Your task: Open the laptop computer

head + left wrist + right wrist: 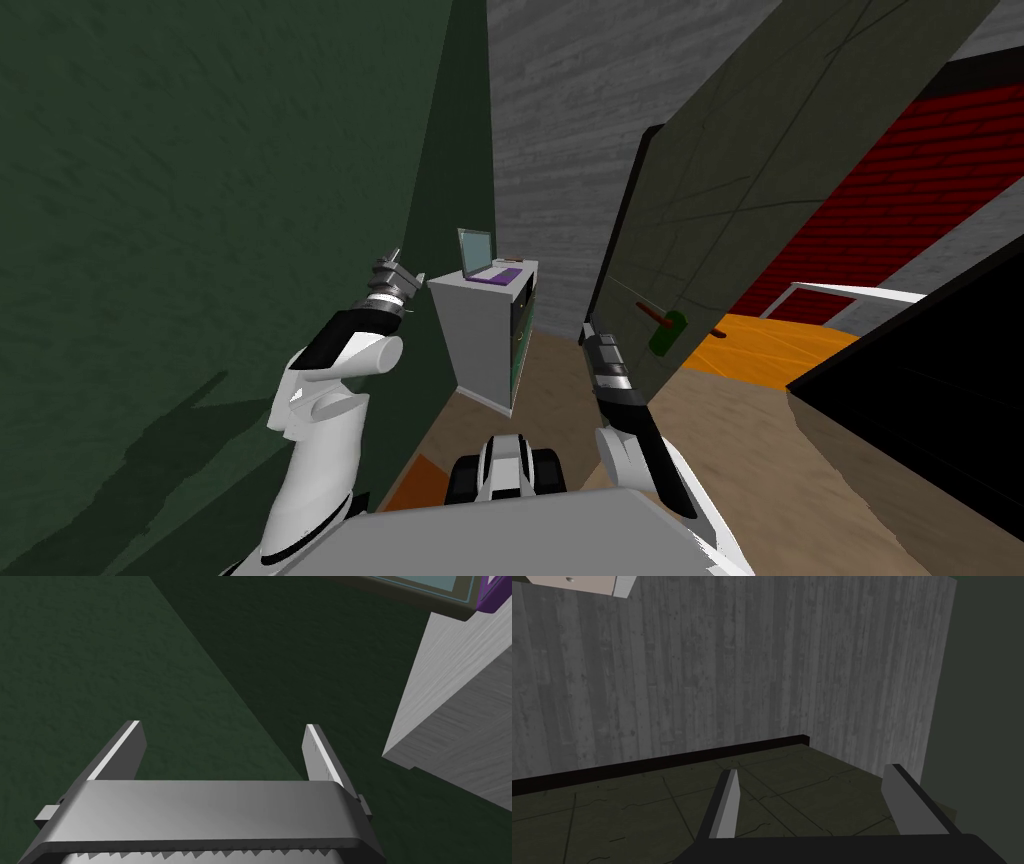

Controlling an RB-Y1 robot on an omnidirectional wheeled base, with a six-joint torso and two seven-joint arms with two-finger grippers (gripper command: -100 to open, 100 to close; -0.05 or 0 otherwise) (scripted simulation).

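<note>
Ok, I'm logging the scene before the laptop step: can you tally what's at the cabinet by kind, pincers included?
Grey laptop with a purple keyboard deck, screen up: 1
Light grey box-shaped cabinet: 1
Small brown item behind the laptop, kind unclear: 1
Open pincers, left pincer and right pincer: 2
Total: 5

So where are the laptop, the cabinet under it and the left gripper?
laptop (476, 252), head view, on its upright screen.
grey cabinet (470, 335), head view, on its bare side wall.
left gripper (221, 726), left wrist view, midway between its open fingertips.
</note>
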